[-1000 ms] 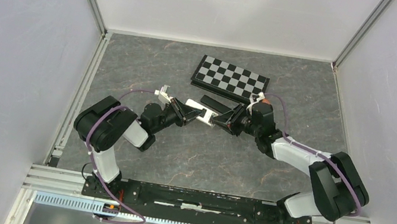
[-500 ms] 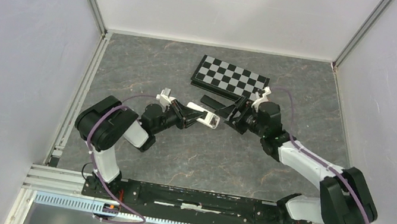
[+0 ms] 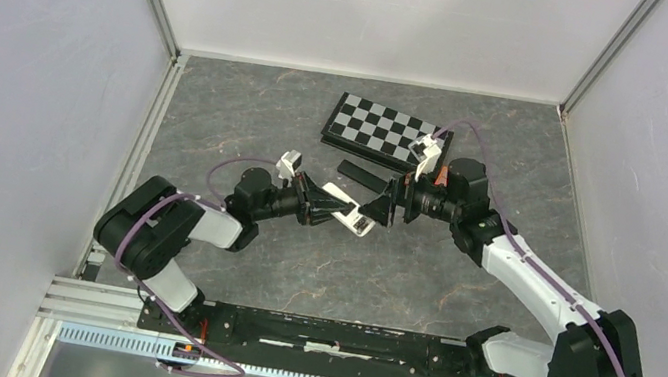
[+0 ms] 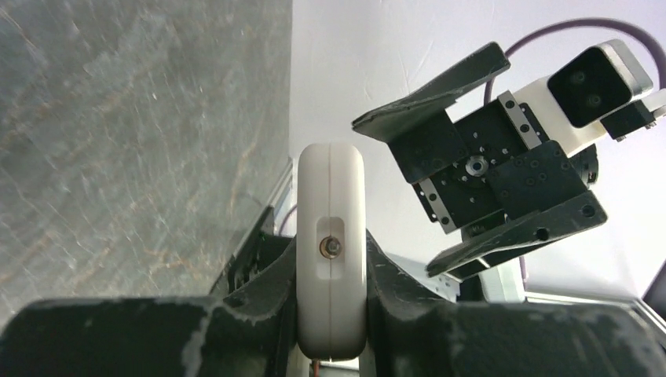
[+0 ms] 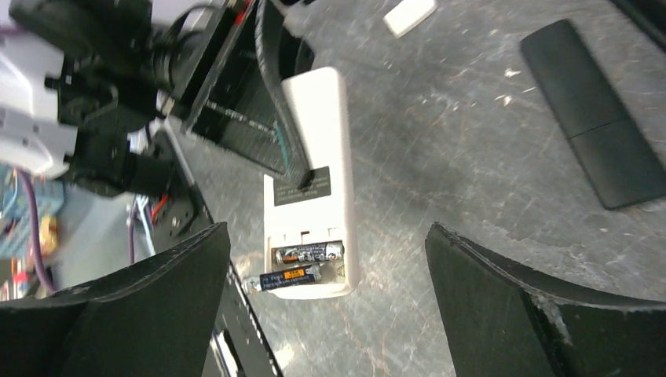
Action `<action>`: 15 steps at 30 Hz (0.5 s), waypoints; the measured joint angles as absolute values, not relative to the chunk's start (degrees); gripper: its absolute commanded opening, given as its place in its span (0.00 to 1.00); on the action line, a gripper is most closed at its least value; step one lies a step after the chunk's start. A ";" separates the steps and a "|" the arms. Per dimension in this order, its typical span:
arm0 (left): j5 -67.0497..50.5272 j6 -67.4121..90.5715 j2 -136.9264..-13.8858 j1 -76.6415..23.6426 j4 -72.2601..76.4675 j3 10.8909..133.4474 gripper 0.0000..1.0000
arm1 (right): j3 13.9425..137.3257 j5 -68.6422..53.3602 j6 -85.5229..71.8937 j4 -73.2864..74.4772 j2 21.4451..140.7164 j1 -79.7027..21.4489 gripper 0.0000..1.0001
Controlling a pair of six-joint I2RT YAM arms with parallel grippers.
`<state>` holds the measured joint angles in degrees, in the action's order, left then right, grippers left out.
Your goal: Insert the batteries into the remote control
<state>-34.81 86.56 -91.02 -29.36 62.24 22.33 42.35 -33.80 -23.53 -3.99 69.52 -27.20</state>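
Note:
My left gripper (image 3: 325,206) is shut on the white remote control (image 3: 348,214) and holds it above the table; its middle sits pinched between my fingers. The open battery bay faces my right wrist camera. One battery (image 5: 312,252) lies seated in the bay. A second battery (image 5: 287,278) lies below it, slanted, with its end poking out past the remote's left edge. My right gripper (image 3: 381,204) stands wide open just right of the remote's bay end, touching nothing; the remote (image 5: 314,149) shows between its two fingers.
A black remote (image 5: 593,126) lies on the table behind the white one, also seen in the top view as a black remote (image 3: 360,171). A small white cover piece (image 5: 410,16) rests on the table. A folded chessboard (image 3: 385,132) lies further back. Grey walls enclose the table.
My right gripper has opened wide and drawn back to the right, away from the remote's end. My left gripper has carried the remote slightly right and higher.

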 measured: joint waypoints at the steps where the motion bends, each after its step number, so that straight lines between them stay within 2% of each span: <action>1: -35.97 87.05 -90.80 -29.36 61.71 22.59 0.02 | 42.59 -35.75 -21.78 -2.70 69.58 -27.20 0.98; 15: -41.56 87.33 -86.11 -29.36 49.98 24.34 0.02 | 39.79 -48.93 -19.20 -0.60 72.49 -27.27 0.98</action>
<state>-41.56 87.33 -86.11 -29.36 49.98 24.34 39.79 -48.93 -19.20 -0.60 72.49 -27.27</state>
